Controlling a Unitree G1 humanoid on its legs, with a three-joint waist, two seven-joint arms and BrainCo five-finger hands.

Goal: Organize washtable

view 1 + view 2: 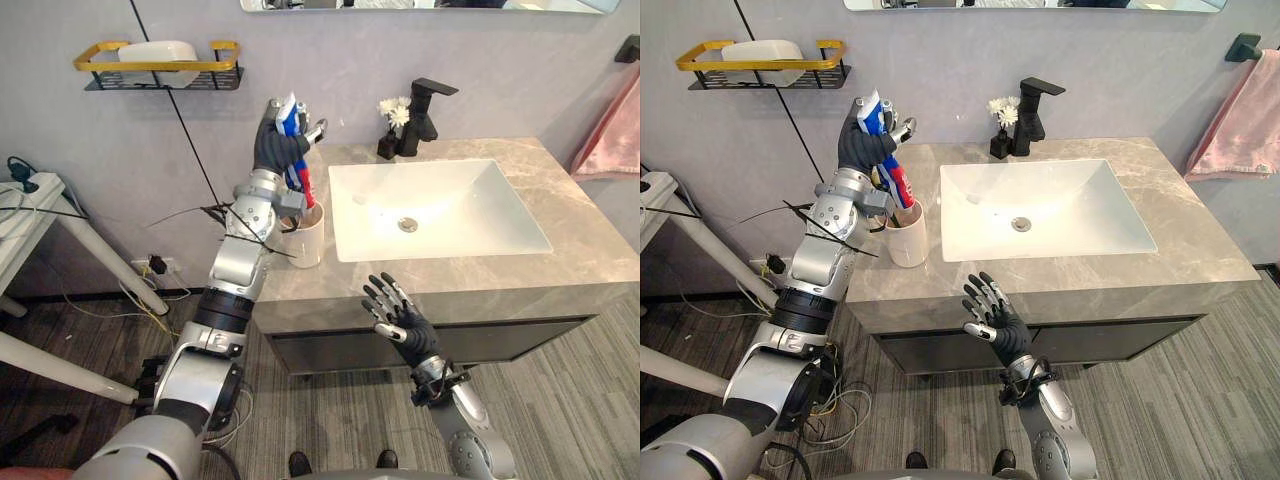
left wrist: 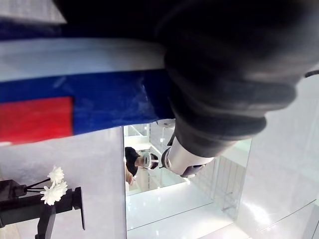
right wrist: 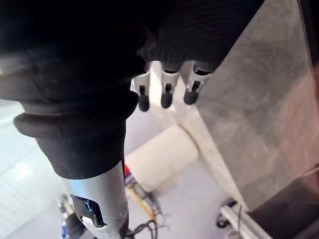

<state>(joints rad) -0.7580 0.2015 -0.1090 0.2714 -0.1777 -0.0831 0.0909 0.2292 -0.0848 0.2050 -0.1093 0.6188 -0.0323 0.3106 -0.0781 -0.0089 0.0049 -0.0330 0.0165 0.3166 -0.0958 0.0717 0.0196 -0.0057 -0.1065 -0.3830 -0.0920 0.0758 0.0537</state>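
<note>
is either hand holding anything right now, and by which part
The left hand grips a blue, white and red tube around its upper half, its lower end at the white cup. The right hand is open, holding nothing.

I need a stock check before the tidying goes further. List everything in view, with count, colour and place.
toothpaste tube: one, blue, white and red, lower end at the cup's mouth
cup: one, cream, on the countertop left of the sink
sink: one, white, set in the countertop
countertop: one, grey marble
faucet: one, black, behind the sink
flower vase: one, black with white flowers, beside the faucet
wall shelf: one, black with gold rail, upper left wall
white container: one, on the shelf
towel: one, pink, hanging at right
left hand: curled round the tube
right hand: open, before the counter's front edge
</note>
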